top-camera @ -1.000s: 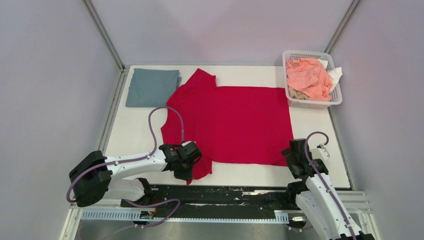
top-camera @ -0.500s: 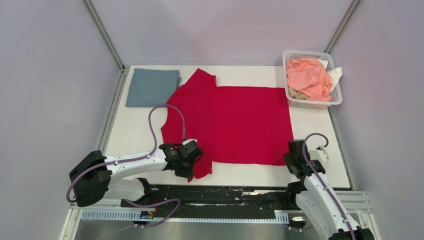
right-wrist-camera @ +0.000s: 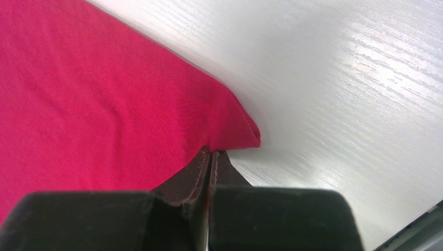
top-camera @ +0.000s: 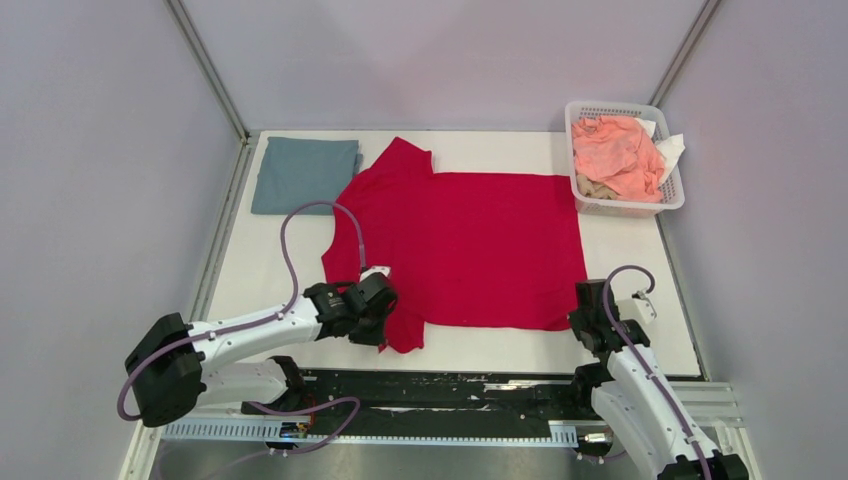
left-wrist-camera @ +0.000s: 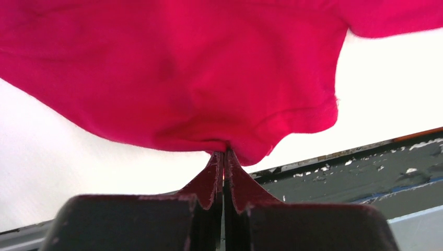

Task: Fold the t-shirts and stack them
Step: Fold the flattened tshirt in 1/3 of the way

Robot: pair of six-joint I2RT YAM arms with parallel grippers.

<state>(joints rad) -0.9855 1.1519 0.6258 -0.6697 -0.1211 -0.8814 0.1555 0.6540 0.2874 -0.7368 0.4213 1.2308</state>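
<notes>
The left gripper (left-wrist-camera: 223, 155) pinches the red t-shirt (top-camera: 470, 240) by its sleeve, the right gripper (right-wrist-camera: 210, 153) its hem corner (soft, light cloth, likely sagging between holds).

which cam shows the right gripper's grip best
Right wrist: the right gripper is shut on the red shirt corner. Top external shows only the arm over that corner; left wrist misses it.
</notes>
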